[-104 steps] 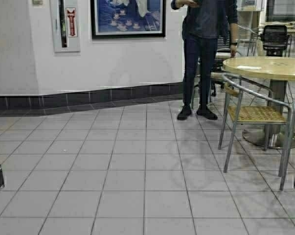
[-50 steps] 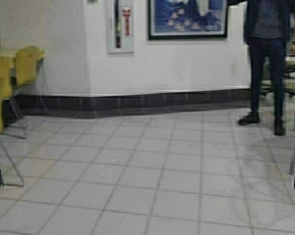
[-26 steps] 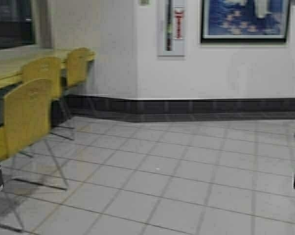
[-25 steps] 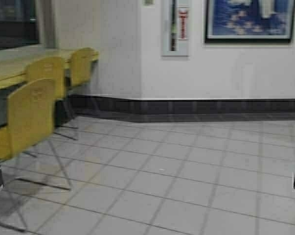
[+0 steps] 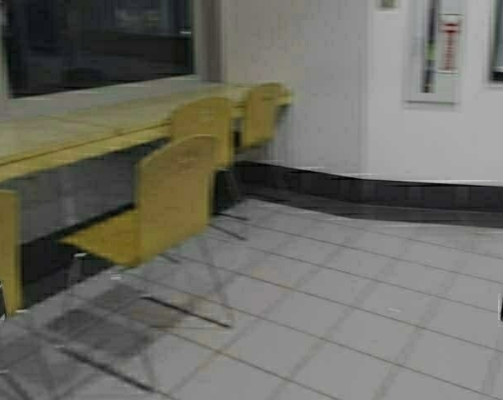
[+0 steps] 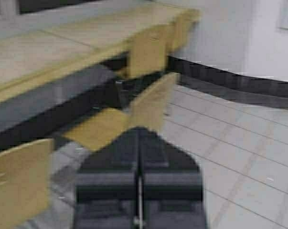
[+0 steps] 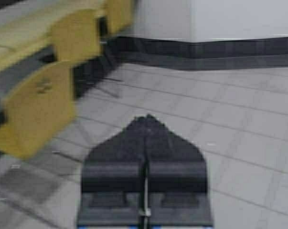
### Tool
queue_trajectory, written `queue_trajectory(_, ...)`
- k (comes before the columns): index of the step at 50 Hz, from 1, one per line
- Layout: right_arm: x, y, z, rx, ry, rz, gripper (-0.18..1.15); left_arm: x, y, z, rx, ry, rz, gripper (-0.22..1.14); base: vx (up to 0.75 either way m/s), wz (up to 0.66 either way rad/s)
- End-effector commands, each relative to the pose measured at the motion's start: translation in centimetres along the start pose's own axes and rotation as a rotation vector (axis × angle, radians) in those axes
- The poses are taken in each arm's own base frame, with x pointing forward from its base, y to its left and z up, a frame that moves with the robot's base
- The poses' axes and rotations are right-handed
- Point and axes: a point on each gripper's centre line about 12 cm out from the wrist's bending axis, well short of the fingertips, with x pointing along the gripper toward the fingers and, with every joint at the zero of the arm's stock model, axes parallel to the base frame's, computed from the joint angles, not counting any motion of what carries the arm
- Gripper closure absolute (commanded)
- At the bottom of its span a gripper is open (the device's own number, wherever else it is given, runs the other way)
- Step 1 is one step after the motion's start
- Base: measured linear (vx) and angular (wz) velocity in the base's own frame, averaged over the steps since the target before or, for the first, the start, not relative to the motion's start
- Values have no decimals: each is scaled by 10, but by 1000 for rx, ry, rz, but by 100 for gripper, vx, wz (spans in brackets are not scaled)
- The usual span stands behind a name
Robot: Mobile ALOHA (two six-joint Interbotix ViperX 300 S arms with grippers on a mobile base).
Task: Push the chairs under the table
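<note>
Now both tools clenched, grasping nothing: left tool (image 6: pixel 139 138), right tool (image 7: pixel 145 125). Chairs (image 5: pixel 163 200) along worktop (image 5: pixel 59 137) front edge, nearest pulled out.

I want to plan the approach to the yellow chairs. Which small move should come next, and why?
Probably keep turning the base left and drive toward the pulled-out chair. Its seat stands clear of the table, while the far chairs sit close to the edge. The left gripper and right gripper are both shut and touch nothing.
</note>
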Motion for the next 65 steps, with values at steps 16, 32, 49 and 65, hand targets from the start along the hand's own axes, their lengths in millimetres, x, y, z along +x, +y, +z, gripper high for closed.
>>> queue_trajectory(16, 1, 2, 9, 15, -25, 10, 92, -1, 0, 4, 2, -15, -1, 89, 10, 58)
queue_trajectory(32, 0, 11, 6, 12, -14, 50, 92, 1, 0, 2, 9, -9, -1, 89, 7, 56)
queue_trajectory(49, 0, 12, 5, 8, -10, 56, 92, 6, 0, 2, 5, -5, -1, 89, 7, 56)
queue_trajectory(65, 1, 12, 5, -1, -6, 56, 92, 8, 0, 1, 6, 5, 0, 89, 4, 28)
